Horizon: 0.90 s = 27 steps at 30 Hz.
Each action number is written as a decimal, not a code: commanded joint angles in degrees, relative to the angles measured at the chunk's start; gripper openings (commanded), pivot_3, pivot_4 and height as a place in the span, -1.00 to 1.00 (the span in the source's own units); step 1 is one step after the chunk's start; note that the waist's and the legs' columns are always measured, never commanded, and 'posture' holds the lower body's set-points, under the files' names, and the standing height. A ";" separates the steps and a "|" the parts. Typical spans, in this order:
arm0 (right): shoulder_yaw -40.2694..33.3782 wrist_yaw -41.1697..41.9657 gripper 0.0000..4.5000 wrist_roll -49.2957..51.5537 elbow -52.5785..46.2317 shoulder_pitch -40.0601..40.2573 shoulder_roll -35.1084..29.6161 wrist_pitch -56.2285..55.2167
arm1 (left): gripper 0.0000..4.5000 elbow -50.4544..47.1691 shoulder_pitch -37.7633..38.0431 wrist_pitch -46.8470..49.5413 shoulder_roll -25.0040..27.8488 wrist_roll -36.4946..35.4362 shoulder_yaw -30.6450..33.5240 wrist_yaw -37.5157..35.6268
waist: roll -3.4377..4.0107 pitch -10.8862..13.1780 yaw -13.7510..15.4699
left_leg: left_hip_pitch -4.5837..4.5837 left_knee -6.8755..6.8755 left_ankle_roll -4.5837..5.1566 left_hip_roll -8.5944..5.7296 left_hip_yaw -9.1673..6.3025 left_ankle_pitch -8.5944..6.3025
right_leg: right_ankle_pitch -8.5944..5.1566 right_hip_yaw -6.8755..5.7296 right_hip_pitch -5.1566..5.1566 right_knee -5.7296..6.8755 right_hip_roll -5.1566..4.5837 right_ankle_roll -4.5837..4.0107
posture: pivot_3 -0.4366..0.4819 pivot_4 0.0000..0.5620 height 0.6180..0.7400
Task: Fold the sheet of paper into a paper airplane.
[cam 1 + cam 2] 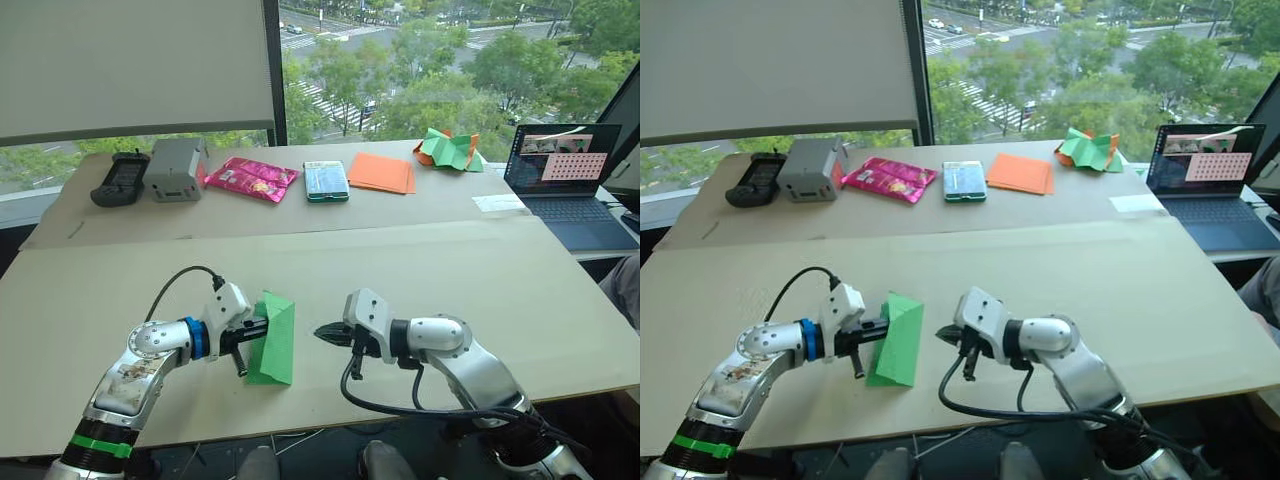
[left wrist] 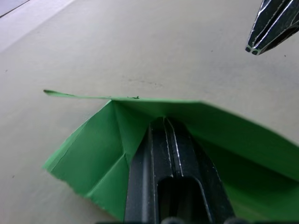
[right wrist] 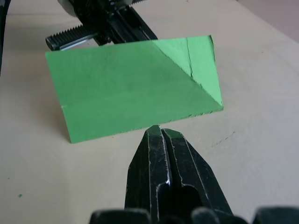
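Standing half-upright at lower centre-left of the head view, on the cardboard-covered table: sheet of paper, bright green, folded, one corner turned down. Left gripper reaching in from the left, fingers pressed together inside the fold, apparently pinching the paper. Right gripper just right of the sheet, fingers pressed together, tip near but apart from it. Orange sheets at upper centre, laptop at upper right.

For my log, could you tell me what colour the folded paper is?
Bright green sheet of paper, plain; clearest in the right wrist view.
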 commanded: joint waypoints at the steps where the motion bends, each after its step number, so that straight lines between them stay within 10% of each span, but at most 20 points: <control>1: -1.03 -1.11 -0.99 1.72 -1.56 -4.23 1.81 1.04 | -1.00 -0.08 -1.78 -0.67 -1.62 0.36 -1.77 0.17 | 0.01 -0.02 -0.05 | -0.05 0.00 0.03 0.01 -0.06 0.02 | 0.01 0.02 0.00 0.01 0.07 0.00 | -0.05 -0.47 0.44; 27: 9.64 -4.95 -0.99 -11.37 12.82 0.60 -2.43 -6.19 | -1.00 2.20 8.93 -4.24 3.72 5.04 0.33 3.94 | 0.11 -0.14 0.13 | 0.02 0.03 0.01 0.05 -0.19 0.01 | 0.01 0.15 -0.10 0.01 0.25 -0.01 | -0.05 -0.47 0.44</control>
